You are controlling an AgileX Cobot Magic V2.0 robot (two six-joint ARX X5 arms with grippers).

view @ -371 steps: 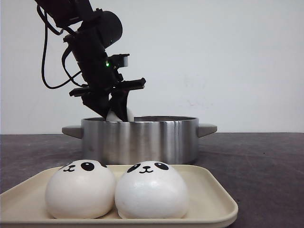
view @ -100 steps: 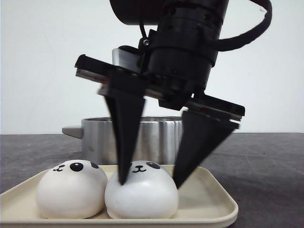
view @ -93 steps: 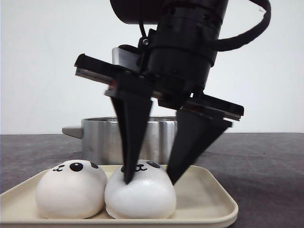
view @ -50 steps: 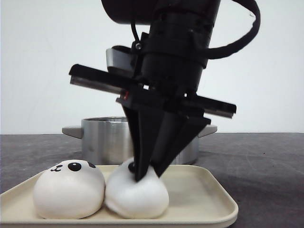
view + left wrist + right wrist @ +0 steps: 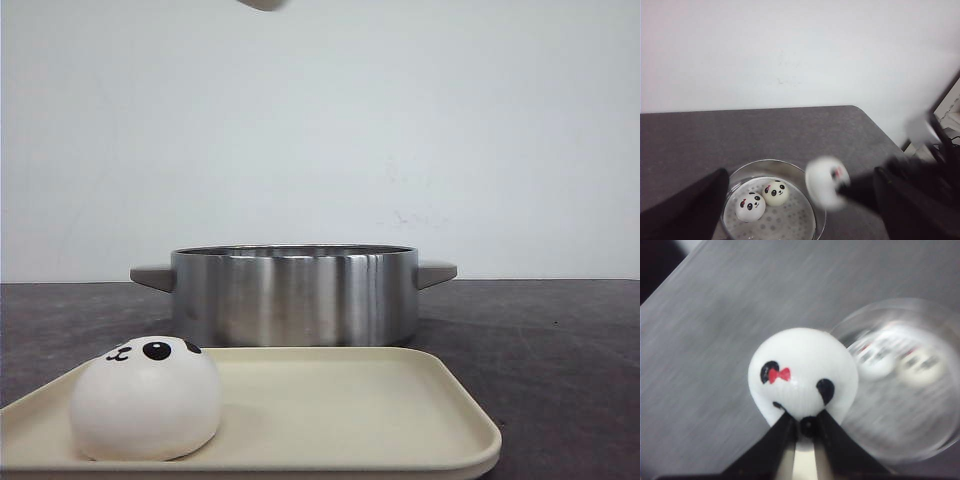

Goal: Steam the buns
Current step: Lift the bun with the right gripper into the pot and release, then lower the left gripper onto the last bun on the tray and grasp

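R fingers: right gripper [image 5: 801, 427] pinched tight on a bun, the carried bun [image 5: 803, 375], held by its lower edge; face w/ red bow visible. Motion blur in right wrist view.
Carried bun, other views: in left wrist view it shows as a blurred white blob [image 5: 826, 181] above and beside the pot rim; front view catches only a sliver at the top edge [image 5: 263, 4].
L fingers: left gripper [image 5: 805, 210] spread wide, nothing between them, held high and pointing nearly level, the pot low in its view.
Pot: steel pot [image 5: 293, 294] w/ two side handles, behind the tray on the dark surface [image 5: 560, 330].
In pot: two buns [image 5: 750, 206] [image 5: 775, 192] side by side on the perforated steamer floor, touching or nearly.
Tray: cream tray [image 5: 400, 400] near front; one bun [image 5: 146, 397] at its left end.
Progress: my read: 2 of 4 in, 3rd in transit, 4th waiting; no lid seen.
In the way: nothing much; pot mouth open, free space beside the two inside. L arm sits near the drop path, watch for a clash.
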